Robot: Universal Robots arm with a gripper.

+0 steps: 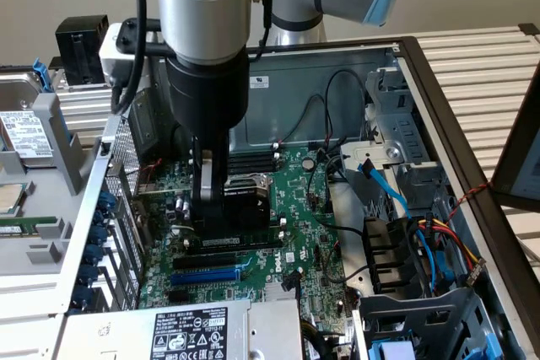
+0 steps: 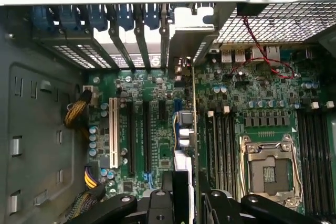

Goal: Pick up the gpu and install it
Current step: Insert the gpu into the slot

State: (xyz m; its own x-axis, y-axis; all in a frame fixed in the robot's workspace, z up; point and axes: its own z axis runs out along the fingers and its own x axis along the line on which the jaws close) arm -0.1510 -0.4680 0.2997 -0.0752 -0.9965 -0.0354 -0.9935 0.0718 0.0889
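Open computer case [image 1: 439,82] logged, motherboard [image 1: 295,242] on its floor. The gpu [image 1: 249,200] is held upright over the expansion slots [image 1: 228,252] by the case's rear edge. Pickup is judged done; seating cannot be told. The gripper [image 1: 207,217] is part-closed, clamped on the card. Room is hemmed by slot covers [image 2: 118,40] and cables [image 1: 396,200].

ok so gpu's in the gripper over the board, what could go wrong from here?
1. The gpu, clamped in the gripper, hangs close beside the memory slots. A small offset could land its edge on the motherboard instead of in a slot.
2. Its silver bracket sits right next to the blue latches and could snag there.
3. The red wire loops loosely near the rear mesh and might get caught.
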